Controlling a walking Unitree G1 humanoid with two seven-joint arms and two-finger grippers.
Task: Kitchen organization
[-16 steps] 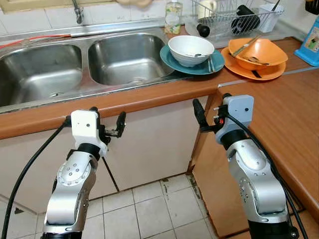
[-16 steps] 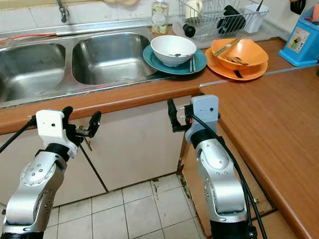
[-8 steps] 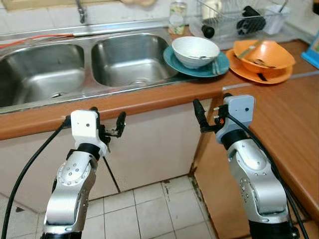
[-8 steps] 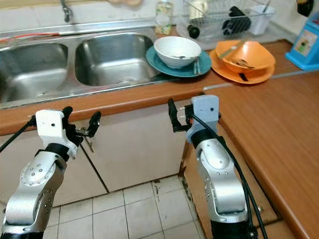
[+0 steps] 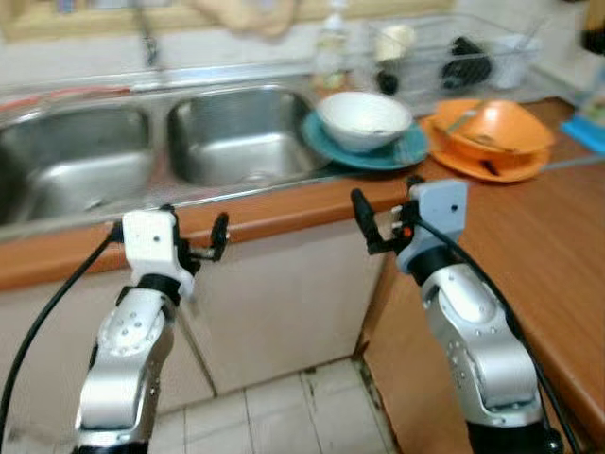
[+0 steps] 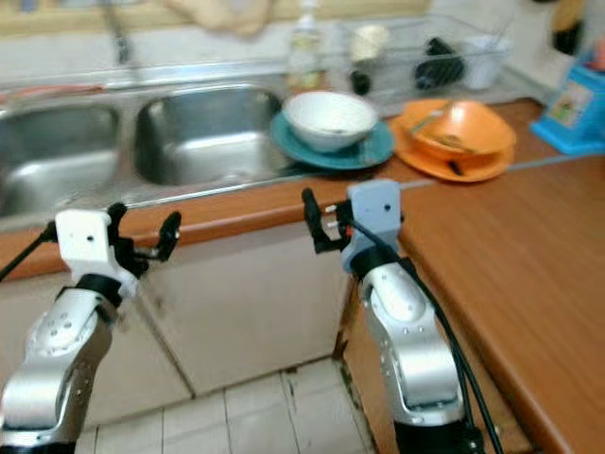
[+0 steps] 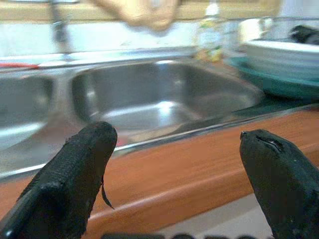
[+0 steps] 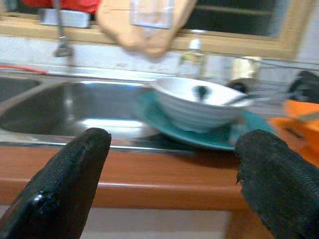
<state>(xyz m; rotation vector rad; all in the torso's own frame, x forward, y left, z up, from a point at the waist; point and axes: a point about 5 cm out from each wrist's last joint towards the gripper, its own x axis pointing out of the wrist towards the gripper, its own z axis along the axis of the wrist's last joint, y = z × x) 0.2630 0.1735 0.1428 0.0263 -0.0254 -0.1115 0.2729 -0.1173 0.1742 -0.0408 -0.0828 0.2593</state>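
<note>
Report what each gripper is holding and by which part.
Nothing is held. The left gripper and the right gripper are both open with nothing between their fingers, raised before the counter edge.

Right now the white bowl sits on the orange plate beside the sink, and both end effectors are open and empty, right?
Not quite. The white bowl sits on the teal plate, as the left eye view shows; the orange plate carries an orange bowl. The left end effector and right end effector are open and empty.

Both silver arms are raised forward; the left gripper [image 5: 194, 244] and right gripper [image 5: 383, 216] are held spread wide.
</note>
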